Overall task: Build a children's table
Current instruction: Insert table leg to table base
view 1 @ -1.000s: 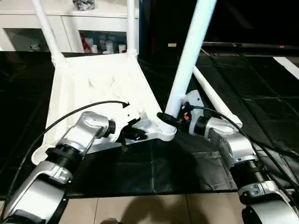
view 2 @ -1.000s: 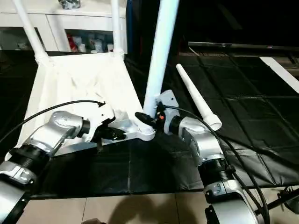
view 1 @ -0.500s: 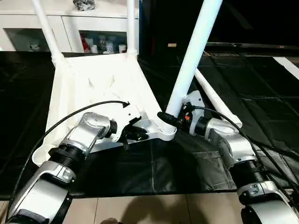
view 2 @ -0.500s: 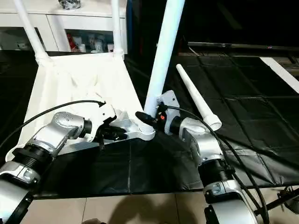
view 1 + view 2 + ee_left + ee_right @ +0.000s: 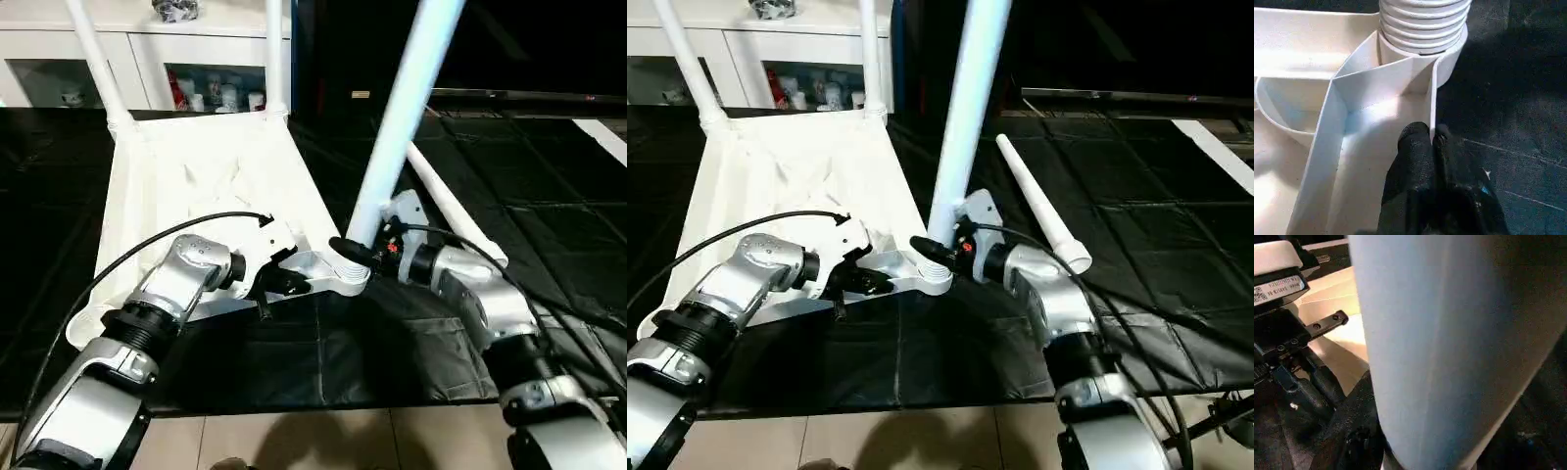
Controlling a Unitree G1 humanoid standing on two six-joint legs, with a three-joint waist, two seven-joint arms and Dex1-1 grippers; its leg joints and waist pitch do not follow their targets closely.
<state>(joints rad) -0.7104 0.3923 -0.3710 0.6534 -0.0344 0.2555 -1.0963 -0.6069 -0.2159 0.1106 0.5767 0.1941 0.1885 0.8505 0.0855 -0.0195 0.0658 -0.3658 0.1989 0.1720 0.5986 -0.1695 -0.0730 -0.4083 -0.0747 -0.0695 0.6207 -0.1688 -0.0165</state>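
Observation:
The children's table (image 5: 211, 171) lies upside down on a black mat, ribbed underside up. Two white legs (image 5: 93, 59) (image 5: 275, 54) stand in its far corners. At the near right corner socket (image 5: 338, 276) a third leg (image 5: 397, 127) stands nearly upright. My right gripper (image 5: 358, 251) is shut around its base, and the leg (image 5: 1449, 333) looms close in the right wrist view. My left gripper (image 5: 284, 282) is shut on the thin frame wall (image 5: 1432, 98) just beside that socket, below the leg's ribbed end (image 5: 1422, 24). Another leg (image 5: 1038, 206) lies loose on the mat to the right.
A white glass-door cabinet (image 5: 147, 64) stands behind the table. The black mat (image 5: 323, 362) ends at a tiled floor (image 5: 323, 436) near the front edge. A black cable (image 5: 147, 245) loops over my left forearm.
The held leg's top has swayed slightly to the right and partly back. Both arms stay where they were.

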